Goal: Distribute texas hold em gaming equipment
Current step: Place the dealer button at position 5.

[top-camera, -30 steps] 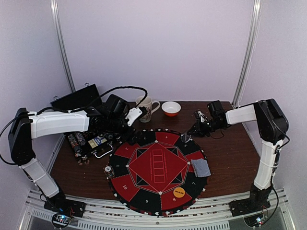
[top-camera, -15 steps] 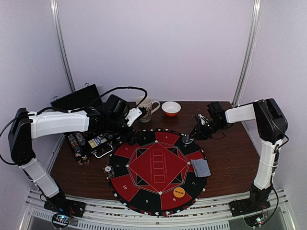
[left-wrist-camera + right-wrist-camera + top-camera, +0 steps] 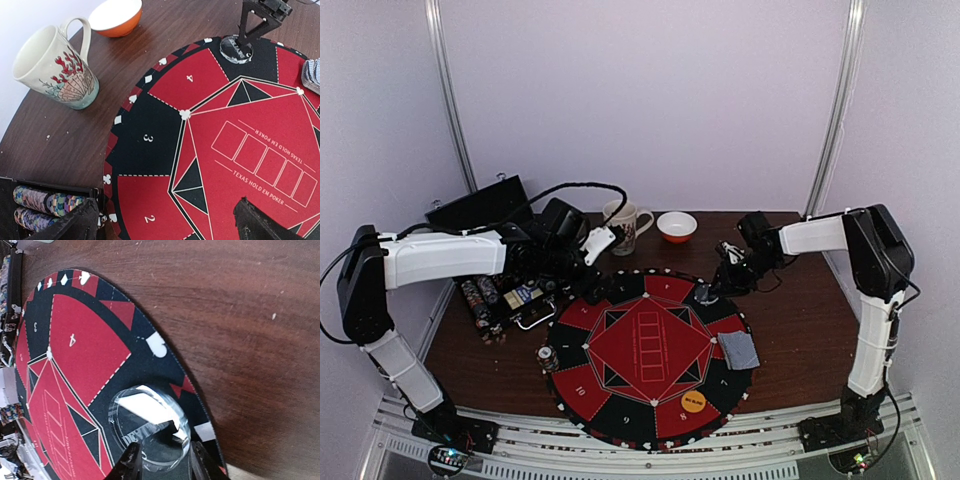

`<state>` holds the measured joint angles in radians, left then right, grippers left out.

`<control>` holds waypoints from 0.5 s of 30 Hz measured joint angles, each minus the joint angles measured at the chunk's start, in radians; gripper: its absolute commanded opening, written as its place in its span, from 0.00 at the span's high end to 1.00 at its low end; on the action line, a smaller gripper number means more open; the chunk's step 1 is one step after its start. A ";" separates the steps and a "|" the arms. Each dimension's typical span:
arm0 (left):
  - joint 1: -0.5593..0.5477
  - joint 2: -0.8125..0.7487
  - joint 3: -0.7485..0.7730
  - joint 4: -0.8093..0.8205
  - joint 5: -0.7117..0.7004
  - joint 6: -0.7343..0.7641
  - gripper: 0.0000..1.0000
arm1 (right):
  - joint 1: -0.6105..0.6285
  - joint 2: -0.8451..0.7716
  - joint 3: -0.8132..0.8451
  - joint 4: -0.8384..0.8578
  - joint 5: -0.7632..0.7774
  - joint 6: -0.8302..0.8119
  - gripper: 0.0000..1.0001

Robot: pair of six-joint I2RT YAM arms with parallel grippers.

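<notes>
A clear round disc (image 3: 145,425) with lettering lies flat on the black rim of the felt mat (image 3: 650,350), near sector 4. My right gripper (image 3: 165,460) hovers just over its near edge, open, the fingers slightly parted on either side. That disc (image 3: 236,49) also shows in the left wrist view, under the right fingers (image 3: 255,25). A grey-blue card stack (image 3: 738,349) and an orange disc (image 3: 693,403) rest on the mat's right and front. A stack of chips sits at its left edge. My left gripper (image 3: 165,225) hangs wide open over sectors 2 and 3, empty.
An open black case (image 3: 500,300) with rows of striped chips (image 3: 45,205) stands left of the mat. A patterned mug (image 3: 625,227) and an orange bowl (image 3: 677,227) stand behind the mat. Bare wooden table (image 3: 250,315) lies right of the mat's rim.
My right gripper has shifted a little left over the mat's rim and its jaws have parted, leaving the clear disc flat on the mat. The left arm has not moved.
</notes>
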<state>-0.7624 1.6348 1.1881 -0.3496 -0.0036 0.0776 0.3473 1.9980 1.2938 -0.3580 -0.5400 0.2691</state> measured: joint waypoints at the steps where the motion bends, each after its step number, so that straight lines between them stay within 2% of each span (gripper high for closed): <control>1: 0.000 0.000 0.000 -0.005 0.001 -0.002 0.02 | 0.001 0.000 0.005 -0.007 0.013 -0.002 0.59; 6: 0.000 -0.001 0.031 -0.097 0.008 -0.048 0.02 | 0.002 -0.022 0.043 -0.070 0.131 -0.033 0.43; 15: -0.002 -0.034 0.120 -0.431 -0.001 -0.261 0.02 | 0.023 -0.176 0.143 -0.136 0.328 -0.103 0.09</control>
<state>-0.7643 1.6012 1.3083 -0.7807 -0.0044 -0.1829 0.3702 1.8221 1.4364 -0.4938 -0.2123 0.1665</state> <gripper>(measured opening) 0.983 0.817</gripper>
